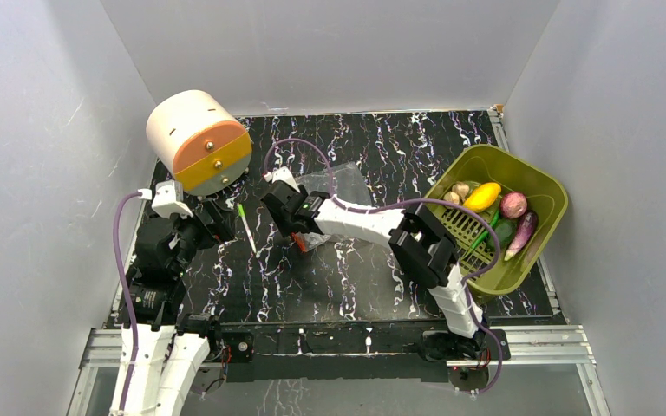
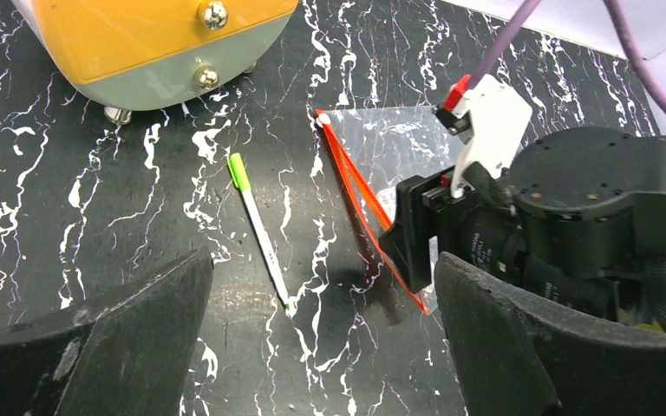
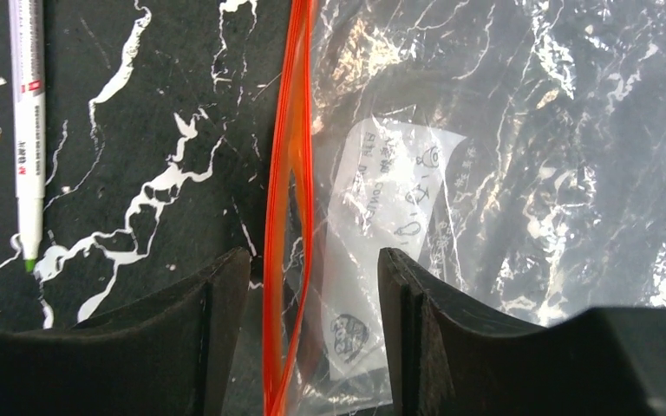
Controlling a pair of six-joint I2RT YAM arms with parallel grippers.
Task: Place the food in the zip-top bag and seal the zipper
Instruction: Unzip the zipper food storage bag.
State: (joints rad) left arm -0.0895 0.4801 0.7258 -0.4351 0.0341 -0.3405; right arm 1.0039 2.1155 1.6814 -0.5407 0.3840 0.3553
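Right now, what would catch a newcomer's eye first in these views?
A round cream-and-orange box sits at the far left of the black marbled table, and a green basket of toy food stands at the right edge. In the middle lies a clear bag, the right arm's jaws standing apart either side of its orange-red strip.

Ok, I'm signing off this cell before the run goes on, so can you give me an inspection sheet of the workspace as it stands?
Surface: black table with white veining.
Job's things: zip-top bag flat mid-table, no food in it, its zipper on the left arm's side; food lies in the olive basket on the right.
Clutter: green-capped pen left of the bag; cream and orange drum-shaped toy at back left.
Grippers: left gripper open, beside the pen; right gripper open, fingers astride the zipper.
Cables: purple cable on each arm; the right arm's arcs above the bag.
Surroundings: plain grey walls on three sides.
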